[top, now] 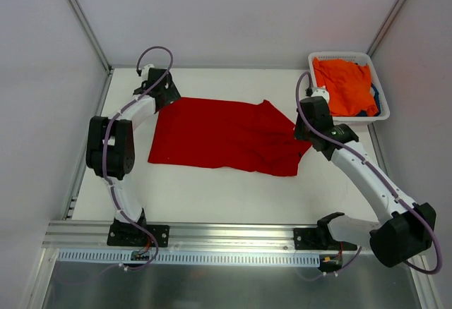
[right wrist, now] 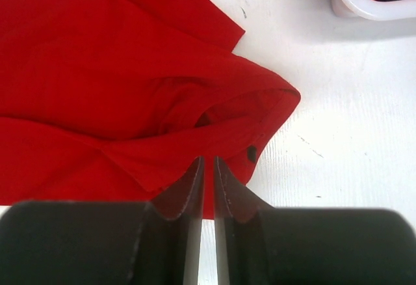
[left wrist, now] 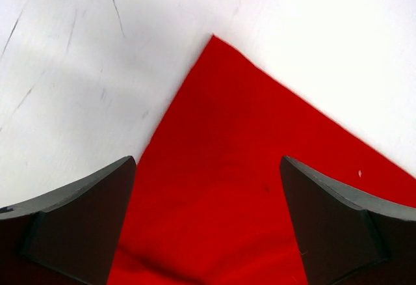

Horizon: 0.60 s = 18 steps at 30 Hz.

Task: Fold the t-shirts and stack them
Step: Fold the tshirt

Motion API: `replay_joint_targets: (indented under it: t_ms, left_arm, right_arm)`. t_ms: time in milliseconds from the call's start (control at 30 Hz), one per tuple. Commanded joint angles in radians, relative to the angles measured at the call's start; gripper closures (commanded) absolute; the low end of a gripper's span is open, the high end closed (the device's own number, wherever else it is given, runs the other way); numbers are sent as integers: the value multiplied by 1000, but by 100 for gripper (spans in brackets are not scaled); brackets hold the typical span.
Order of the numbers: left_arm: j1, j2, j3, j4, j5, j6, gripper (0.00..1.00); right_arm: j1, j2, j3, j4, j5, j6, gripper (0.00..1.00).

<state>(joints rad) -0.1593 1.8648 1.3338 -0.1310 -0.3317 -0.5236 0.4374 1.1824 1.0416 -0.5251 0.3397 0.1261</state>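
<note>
- Top external view: the left gripper hangs with its jaws spread wide and nothing in them; its fingertips are over the far left corner of the red t-shirt; from that hand the shirt runs out flat across the white table toward the other arm.
- Same view: the right gripper is held well above the shirt's opposite end, where the cloth is bunched and creased; just beyond this hand and to its right stands the white basket; in the basket lies a crumpled orange t-shirt, with a strip of dark blue cloth showing at its right edge.
- Left wrist view: the left gripper is fully parted, holding nothing; the pointed corner of the red t-shirt lies between and ahead of the two fingers, flat on the table; bare tabletop lies to either side of the corner; whether the fingertips touch the cloth I cannot tell.
- Right wrist view: the right gripper has its jaws drawn almost together, only a thin slit between them; the red t-shirt and the white table below show through that slit; ahead of the fingers and to their left the cloth heaps up in loose folds; a small dark spot marks the cloth just right of the fingertips; far ahead to the right, a corner of the basket shows, well apart from this hand.
</note>
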Motion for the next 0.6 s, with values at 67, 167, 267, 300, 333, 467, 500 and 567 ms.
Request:
replay_joint_targets:
  t_ms: [67,167,267,300,333,467,500,567]
  left_arm:
    - [44,95,117,60,98,48,6]
    - [69,148,168,62,137,53,6]
    - [92,200,218,62,183,62,6]
    - [96,212,231,60,194,60,6]
    - [105,233,255,62,203,63,6]
    - [121,292,312,57,261,53,9]
    - [122,307,318,57,269,50,11]
    - [129,324,338,45,286,39,12]
  right_arm:
    - [-31,13,43,40,-80,-33,87]
    - [-37,17,40,50,-102,-31,87]
    - [-48,23,40,60,-120,-29,87]
    - [-49,26,40,60,-129,-29,87]
    - [-52,29,40,65,-133,-28,87]
    - [-55,39,43,74,-153,-25,87]
    - [-57,39,44,74,-154,-22,87]
    - [-57,39,44,74,-159,-20,87]
